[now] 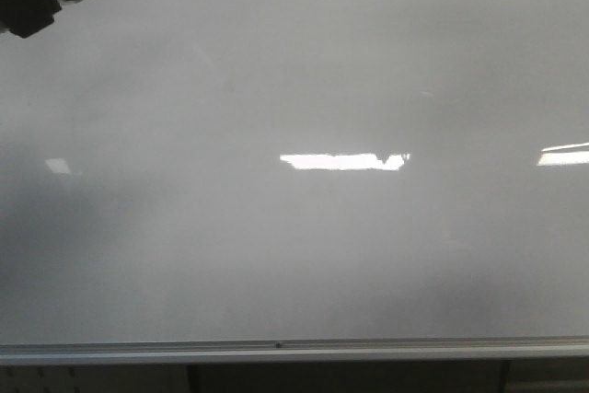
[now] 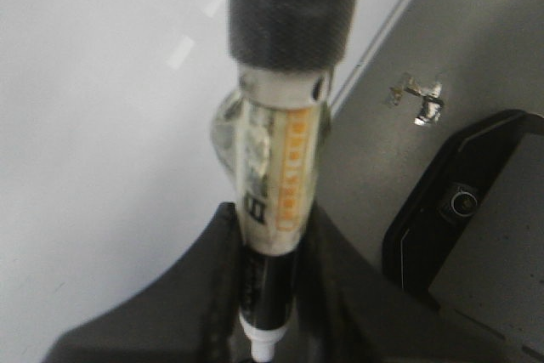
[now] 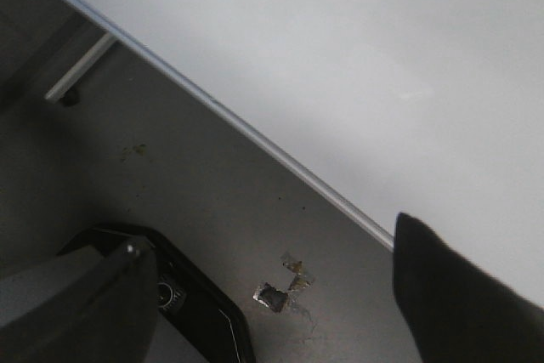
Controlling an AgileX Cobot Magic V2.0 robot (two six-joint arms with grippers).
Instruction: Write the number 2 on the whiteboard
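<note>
Glossily, the whiteboard (image 1: 294, 255) fills the front view, smooth grey-white with bright reflections and a silver rail along its lower edge; no written 2 shows on it. At its upper left corner, the left tool (image 2: 268, 295) pinches a cylindrical marker pen (image 2: 276, 201), tape-wrapped, white-tipped. The right tool (image 3: 280, 295) has its dark fingers spread.
</note>
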